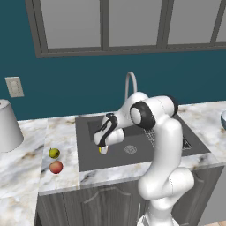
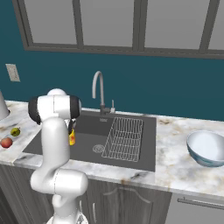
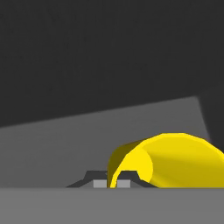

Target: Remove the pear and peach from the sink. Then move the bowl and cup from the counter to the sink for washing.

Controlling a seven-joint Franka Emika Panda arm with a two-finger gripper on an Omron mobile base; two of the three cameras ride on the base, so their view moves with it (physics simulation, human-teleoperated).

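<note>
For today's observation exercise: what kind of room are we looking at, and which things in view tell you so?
A kitchen, computer-rendered. The clues: a dark sink with a curved steel faucet and wire rack, set into a marble counter over grey cabinets, with fruit and a bowl on the worktop.

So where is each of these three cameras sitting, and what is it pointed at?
Left base view: behind the arm's left, facing the sink, pear and peach; arm rises lower right.
Right base view: behind its right, over sink, wire rack and bowl; arm lower left.
Hand view: on the hand, looking along the gripper shut on the cup above the sink floor.
Both base views share sink, faucet, fruit, cup.
</note>
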